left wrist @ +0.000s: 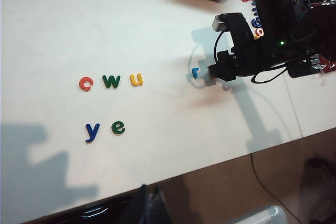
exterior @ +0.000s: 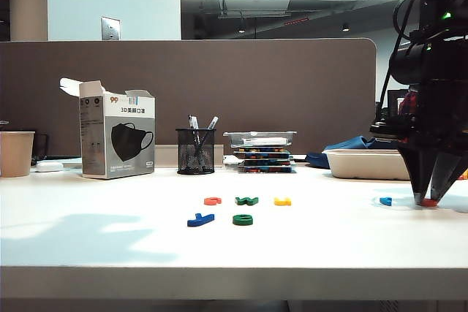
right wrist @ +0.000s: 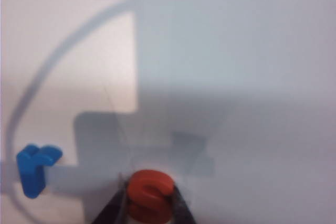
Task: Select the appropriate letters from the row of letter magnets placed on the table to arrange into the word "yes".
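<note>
On the white table [exterior: 88, 239] a dark blue y [exterior: 199, 219] and a dark green e [exterior: 242, 219] lie side by side in front of the row. That row holds a red-orange c [exterior: 212, 200], a green w [exterior: 246, 200], a yellow u [exterior: 282, 201] and, further right, a light blue r [exterior: 385, 201]. My right gripper [right wrist: 150, 203] points down at the table's right, its fingers pressed on both sides of a red-orange s [right wrist: 150, 195], next to the r [right wrist: 35, 167]. My left gripper [left wrist: 149, 192] hangs over the table's front edge, tips together, holding nothing.
At the back stand a paper cup [exterior: 16, 153], a mask box [exterior: 117, 137], a mesh pen cup [exterior: 195, 151], stacked trays [exterior: 262, 150] and a white tray [exterior: 365, 162] of spare letters. More loose letters [left wrist: 254, 9] lie beside the right arm.
</note>
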